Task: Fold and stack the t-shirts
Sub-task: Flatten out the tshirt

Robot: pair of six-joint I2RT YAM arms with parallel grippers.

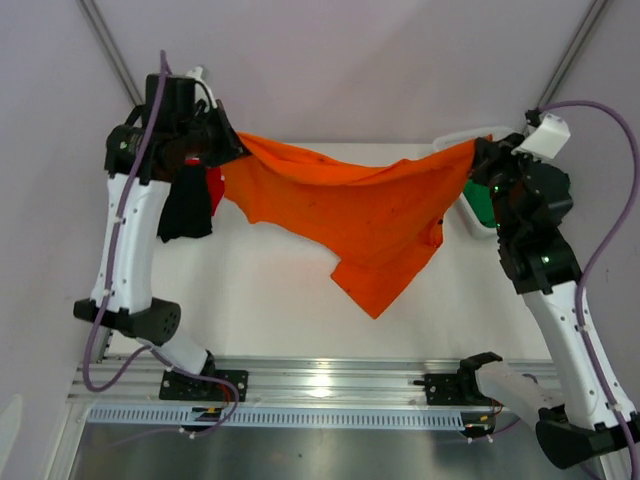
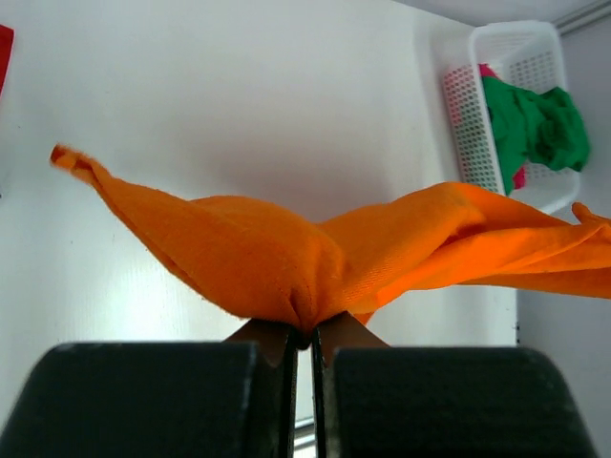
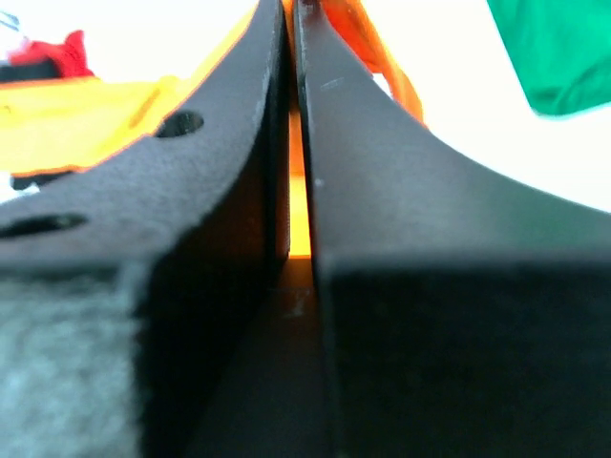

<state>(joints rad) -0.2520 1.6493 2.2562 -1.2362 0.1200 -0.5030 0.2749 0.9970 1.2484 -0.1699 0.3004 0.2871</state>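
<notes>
Count of t-shirts in view: five, one of each colour.

1. Orange t-shirt (image 1: 370, 210): one. It hung in the air over the white table (image 1: 270, 300), stretched between the two arms, its upper edge drawn out from left to right. The middle sagged, and a loose point of cloth dropped toward the near side.
2. Black t-shirt (image 1: 187, 210): one, at the left side of the table, partly under the left arm.
3. Red t-shirt (image 1: 215, 190): one, bunched just beside the black one and touching it. I could not tell whether either was folded.
4. Green t-shirt (image 2: 535, 124): one, crumpled inside the basket.
5. Magenta-pink t-shirt (image 2: 489, 72): one, only small patches showing around the green one.

Basket (image 2: 468, 114): one, white plastic lattice, at the far right of the table.

Grippers: two.
- The left gripper (image 2: 304, 336) was clenched on the left end of the orange t-shirt. Its own camera showed cloth pinched into a gather between the fingers.
- The right gripper (image 1: 480, 152) was clenched on the right end. Its own camera showed a thin strip of orange between nearly meeting fingers.
</notes>
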